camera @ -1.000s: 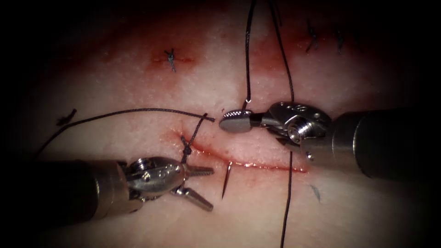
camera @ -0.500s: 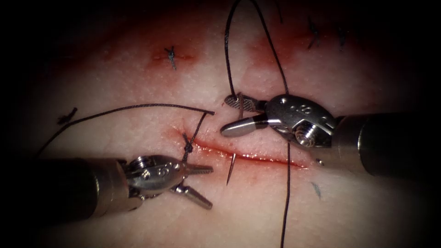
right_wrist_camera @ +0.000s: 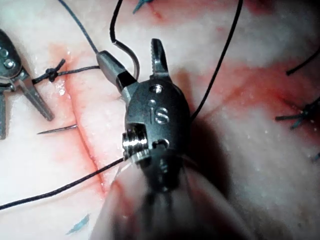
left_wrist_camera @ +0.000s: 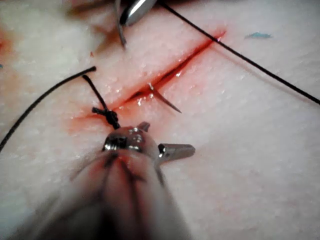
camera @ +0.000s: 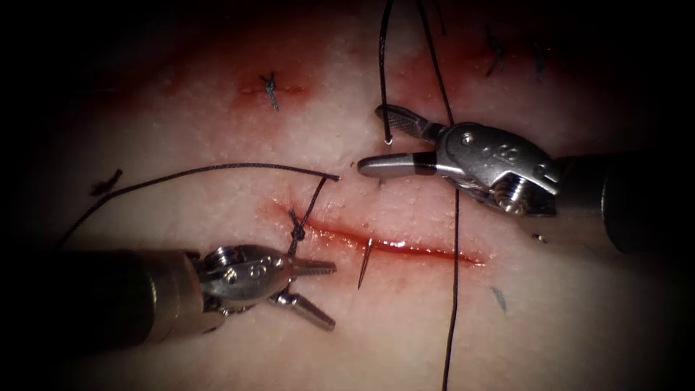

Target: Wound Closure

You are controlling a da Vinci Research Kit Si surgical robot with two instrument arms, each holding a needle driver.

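While two tools work over the tissue (camera: pixel 217 340), one needle (camera: pixel 365 263) stands in the cut's (camera: pixel 405 247) lower lip, its tip out; the left tool (camera: pixel 318 289) gapes, holding nothing; the right tool (camera: pixel 380 141) also gapes, empty; one thread (camera: pixel 455 289) crosses the cut; one knot (camera: pixel 295 232) sits at its left end; red fluid (camera: pixel 427 72) stains the tissue.

Light falls brightest on the tissue (camera: pixel 239 210) around the cut (camera: pixel 405 247), fading to deep shadow farther out. Glare glints along the wet cut. Both wrist views blur on their own shafts.
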